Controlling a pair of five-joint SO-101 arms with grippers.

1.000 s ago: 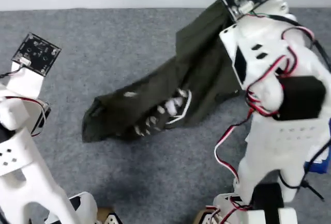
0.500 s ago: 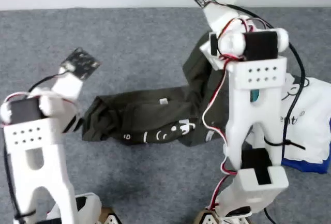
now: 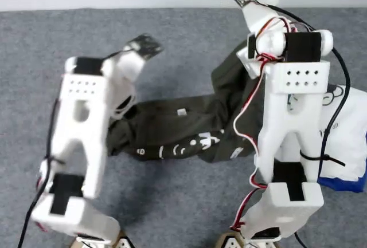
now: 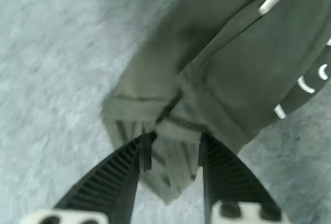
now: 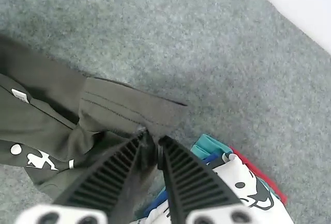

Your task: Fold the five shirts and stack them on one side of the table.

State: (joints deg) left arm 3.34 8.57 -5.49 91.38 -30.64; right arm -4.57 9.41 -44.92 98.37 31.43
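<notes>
A dark green shirt with white print lies bunched across the middle of the grey table. My left gripper is open and hovers above the shirt's folded left end, with nothing between its fingers yet. My right gripper is shut on a pinch of the shirt at its right end, next to the stack. The left arm leans over the shirt's left end. The right arm stands over its right part and hides the cloth there.
A stack of folded shirts, white with print on top and blue beneath, sits at the table's right side. In the right wrist view the stack also shows teal and red edges. Bare grey table lies at the far left.
The left arm swung in from the table's left edge to the shirt's left end. The right arm came down with the shirt, which now lies flatter and stretched between the arms.
</notes>
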